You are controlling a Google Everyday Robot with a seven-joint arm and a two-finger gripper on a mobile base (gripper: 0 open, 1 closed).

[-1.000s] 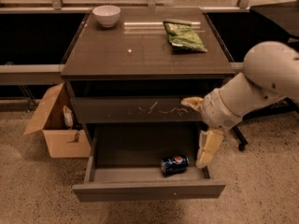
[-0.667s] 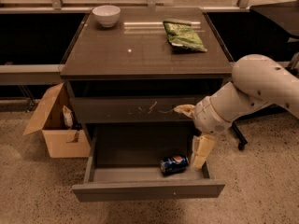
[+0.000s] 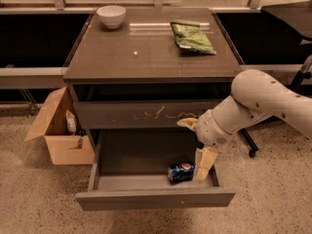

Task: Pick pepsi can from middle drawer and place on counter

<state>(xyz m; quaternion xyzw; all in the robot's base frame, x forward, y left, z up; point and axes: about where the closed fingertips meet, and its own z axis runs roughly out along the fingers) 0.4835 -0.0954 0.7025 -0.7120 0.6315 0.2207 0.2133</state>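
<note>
Cabinet with drawers, centre of the frame.

- Counter (image 3: 146,52): glossy grey-brown top. It carries a white bowl (image 3: 111,16) at its upper left corner and a green snack bag (image 3: 191,36) at upper right, well apart from each other.
- Upper drawer front (image 3: 141,113): closed, marked with white scratches.
- Middle drawer (image 3: 155,198): pulled out toward the lower edge of the frame, inside exposed.
- Pepsi can (image 3: 181,172): blue, lying on its side on the drawer floor, right of centre, near the front wall.
- Gripper (image 3: 191,149): reaches in from the right on a white arm (image 3: 263,101), over the right part of the open drawer. Its two beige fingers are spread wide apart and hold nothing. One points left, level with the scratched front. The other (image 3: 204,162) hangs down into the drawer just right of the can; whether it touches the can cannot be told.
- Cardboard box (image 3: 61,130): open, on the speckled floor left of the cabinet, with some contents inside.
</note>
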